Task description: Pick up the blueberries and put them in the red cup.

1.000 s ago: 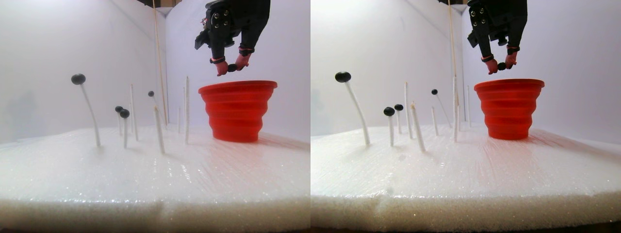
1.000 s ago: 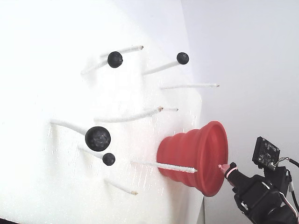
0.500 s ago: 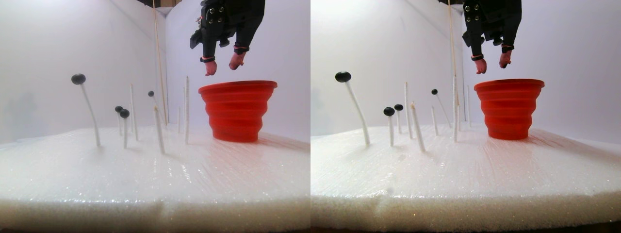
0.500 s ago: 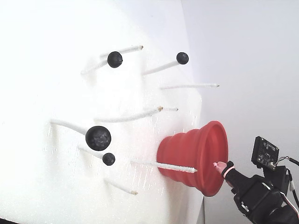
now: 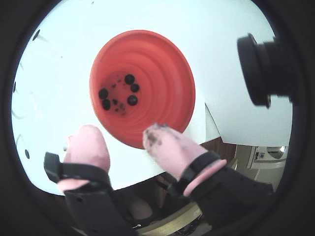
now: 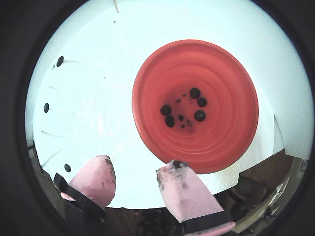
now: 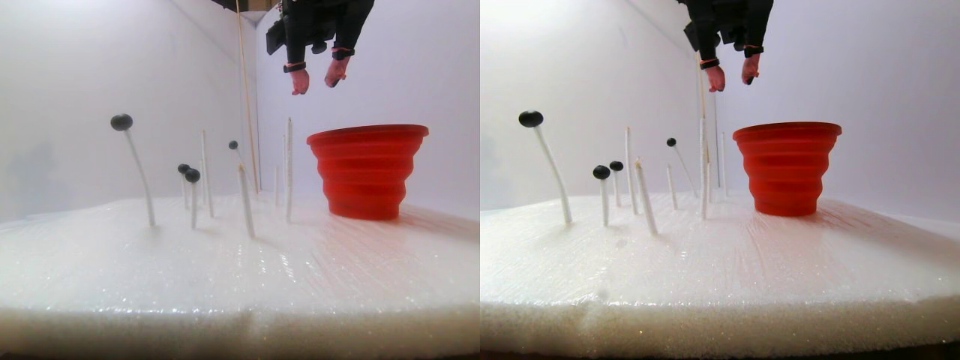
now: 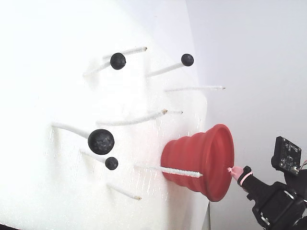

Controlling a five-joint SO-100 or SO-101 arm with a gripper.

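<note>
The red cup (image 7: 367, 172) stands on the white foam at the right of the stereo pair view. Both wrist views look down into the cup (image 5: 165, 73) (image 6: 224, 83), where several blueberries (image 5: 132, 100) (image 6: 199, 115) lie on its bottom. Several more blueberries sit on white sticks: a large one (image 7: 121, 121) (image 8: 100, 141) and smaller ones (image 7: 193, 175) (image 8: 118, 61). My gripper (image 7: 316, 81) (image 5: 120, 132) (image 6: 139, 164) hangs open and empty, high above the foam, just left of the cup's rim in the stereo pair view. Its pink fingertips (image 8: 235, 170) carry dark smudges.
Bare white sticks (image 7: 289, 169) (image 8: 192, 88) stand between the berry sticks and the cup. A thin wooden rod (image 7: 245, 90) runs up the back corner of the white walls. The foam slab (image 7: 225, 277) ends at a front edge; past that edge lies brown furniture (image 5: 221, 147).
A second ago my gripper was shut on a blueberry just above the cup's rim. It has opened, the berry is gone from it, and it has risen and shifted left.
</note>
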